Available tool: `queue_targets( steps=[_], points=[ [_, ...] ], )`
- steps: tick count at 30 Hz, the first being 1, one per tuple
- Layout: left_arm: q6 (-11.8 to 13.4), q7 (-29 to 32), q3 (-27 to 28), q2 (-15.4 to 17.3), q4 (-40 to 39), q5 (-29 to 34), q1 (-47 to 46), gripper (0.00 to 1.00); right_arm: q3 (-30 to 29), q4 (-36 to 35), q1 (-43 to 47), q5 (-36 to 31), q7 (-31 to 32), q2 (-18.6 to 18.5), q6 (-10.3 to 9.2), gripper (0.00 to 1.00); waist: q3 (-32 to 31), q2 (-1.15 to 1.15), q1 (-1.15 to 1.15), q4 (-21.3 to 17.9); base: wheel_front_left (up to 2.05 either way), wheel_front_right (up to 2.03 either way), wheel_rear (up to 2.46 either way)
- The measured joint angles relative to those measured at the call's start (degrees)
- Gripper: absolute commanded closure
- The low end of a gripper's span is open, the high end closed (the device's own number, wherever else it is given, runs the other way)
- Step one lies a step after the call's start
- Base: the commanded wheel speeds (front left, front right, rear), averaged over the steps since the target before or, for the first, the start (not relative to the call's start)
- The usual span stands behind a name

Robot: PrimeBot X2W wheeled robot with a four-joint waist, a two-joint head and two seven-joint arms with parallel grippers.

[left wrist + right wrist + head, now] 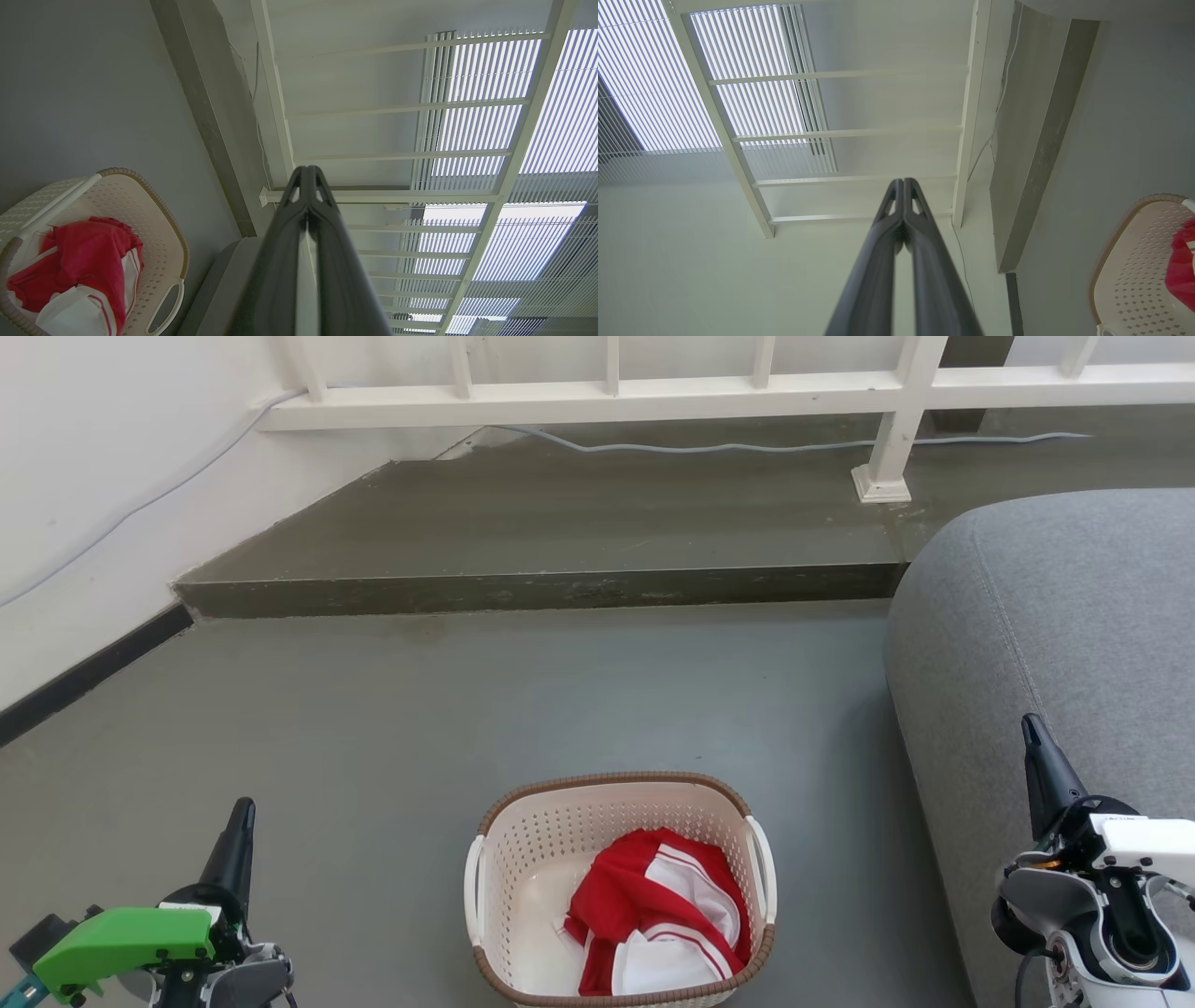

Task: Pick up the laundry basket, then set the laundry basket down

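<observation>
Laundry basket (pixel 560 840) sits upright on grey floor (pixel 420 709), between my grippers, touched by neither. Red-white garment (pixel 653 905) inside. My left gripper (pixel 243 807): fingers pressed together, holding nothing. Right gripper (pixel 1031 726): same. Fits two stages: basket awaiting lift, or set back down. Floor smooth, level. Raised step (pixel 532 588) and white railing (pixel 607 397) ahead. Grey sofa (pixel 1046 616) at right, near basket.

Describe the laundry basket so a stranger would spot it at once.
Start at the big grey upholstered seat on the right; on the grey floor just left of it sits a cream-white perforated plastic basket with a brown woven-look rim. It is the only container there, holding a crumpled red-and-white garment.
</observation>
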Motion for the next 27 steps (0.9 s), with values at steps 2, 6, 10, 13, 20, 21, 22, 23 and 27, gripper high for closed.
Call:
queue_targets(
  steps=[2,6,10,13,20,21,22,23,27],
  points=[
    [0.0,0.0,0.0,0.0,0.1,0.0,-0.1,1.00,0.0,0.0,0.0,0.0,0.0,0.0,0.00,1.00,0.0,0.00,0.00,0.0,0.00,0.00,0.00],
    [0.0,0.0,0.0,0.0,0.2,0.0,-0.4,1.00,0.0,0.0,0.0,0.0,0.0,0.0,0.00,1.00,0.0,0.00,0.00,0.0,0.00,0.00,0.00],
    [0.0,0.0,0.0,0.0,0.2,0.0,-0.5,1.00,0.0,0.0,0.0,0.0,0.0,0.0,0.00,1.00,0.0,0.00,0.00,0.0,0.00,0.00,0.00],
    [-0.1,0.0,0.0,0.0,0.3,0.0,-0.5,1.00,0.0,0.0,0.0,0.0,0.0,0.0,0.00,1.00,0.0,0.00,0.00,0.0,0.00,0.00,0.00],
    [-0.3,0.0,0.1,-0.1,0.4,0.0,-0.5,1.00,-0.1,0.0,0.0,0.0,0.0,0.0,0.00,1.00,0.0,0.00,0.00,0.0,0.00,0.00,0.00],
    [-0.3,0.0,0.1,-0.1,0.4,0.0,-0.5,1.00,-0.1,0.0,0.0,0.0,0.0,0.0,0.00,1.00,0.0,0.00,0.00,0.0,0.00,0.00,0.00],
    [-0.3,0.0,0.1,-0.1,0.4,0.0,-0.5,1.00,-0.1,0.0,0.0,0.0,0.0,0.0,0.00,1.00,0.0,0.00,0.00,0.0,0.00,0.00,0.00],
    [-0.3,0.0,0.1,-0.1,0.5,0.0,-0.5,1.00,-0.1,0.0,0.0,0.0,0.0,0.0,0.00,1.00,0.0,0.00,0.00,0.0,0.00,0.00,0.00],
    [-0.3,0.0,0.1,-0.1,0.5,0.0,-0.5,1.00,-0.1,0.0,0.0,0.0,0.0,0.0,0.00,1.00,0.0,0.00,0.00,0.0,0.00,0.00,0.00]
  ],
)
